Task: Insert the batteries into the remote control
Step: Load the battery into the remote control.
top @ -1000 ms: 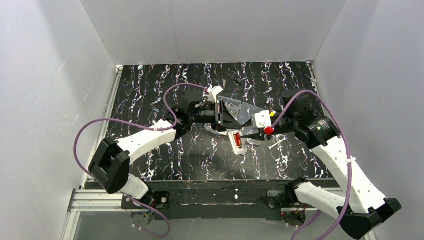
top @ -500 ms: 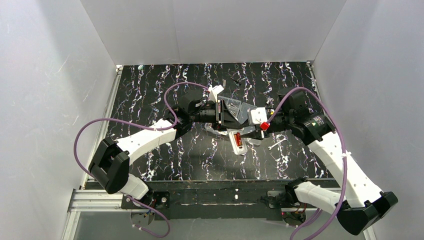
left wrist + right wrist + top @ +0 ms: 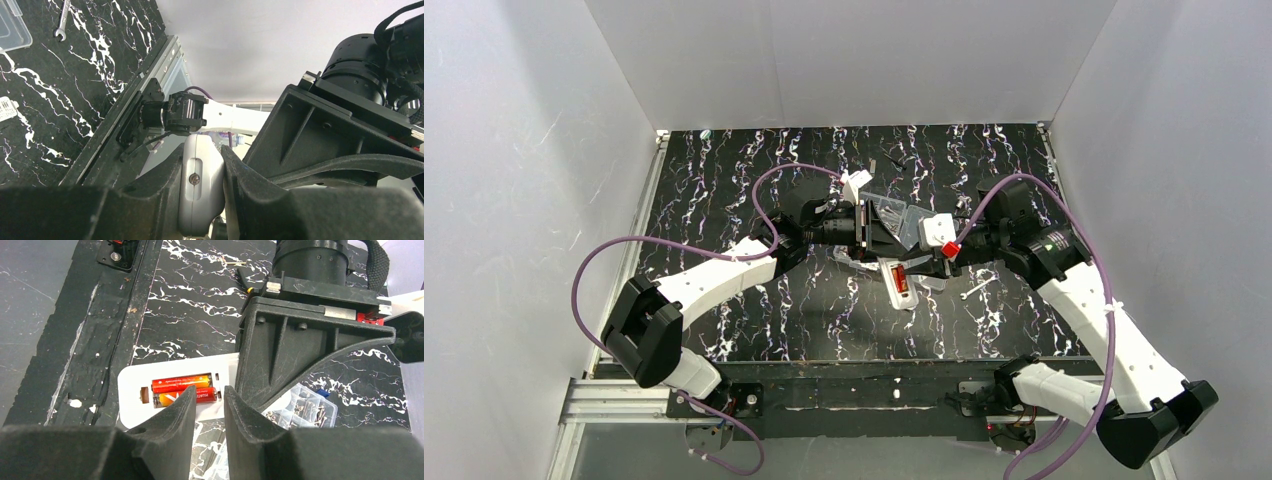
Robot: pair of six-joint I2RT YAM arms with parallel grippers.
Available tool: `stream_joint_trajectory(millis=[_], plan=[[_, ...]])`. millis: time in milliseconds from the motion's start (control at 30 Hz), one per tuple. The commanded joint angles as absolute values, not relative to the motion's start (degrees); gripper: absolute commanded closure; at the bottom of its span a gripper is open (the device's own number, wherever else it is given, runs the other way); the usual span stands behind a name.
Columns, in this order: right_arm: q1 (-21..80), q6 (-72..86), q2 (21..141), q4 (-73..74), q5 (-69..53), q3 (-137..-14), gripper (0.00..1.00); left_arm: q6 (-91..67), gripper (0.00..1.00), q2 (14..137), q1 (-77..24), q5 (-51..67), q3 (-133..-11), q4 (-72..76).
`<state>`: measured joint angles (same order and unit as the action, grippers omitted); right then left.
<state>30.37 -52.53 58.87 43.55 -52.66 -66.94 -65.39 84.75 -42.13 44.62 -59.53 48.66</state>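
Black marbled desk [image 3: 724, 200], white walls. One remote control [image 3: 902, 283] mid-desk, recess up, two orange batteries [image 3: 180, 383] seated. One clear compartment box [image 3: 305, 407] (screws inside) just beside it, one small wrench [image 3: 973, 289] nearby. Left tool [image 3: 201, 149] clamped on one grey-white piece [image 3: 200, 190]; its body hides the remote's end. Right tool [image 3: 208, 390] over the batteries, jaws slightly apart, empty.

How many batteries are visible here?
2. Both lie side by side in the remote control recess: the upper battery, and the lower battery, partly hidden by the right end effector. Others may be hidden.
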Motion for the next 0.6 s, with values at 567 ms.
stream_joint_trajectory(millis=[567], plan=[[30.1, -51.1, 59.4, 43.6, -54.9, -66.8, 0.69, -64.6, 1.0, 82.0, -42.5, 47.6, -62.1, 49.5]])
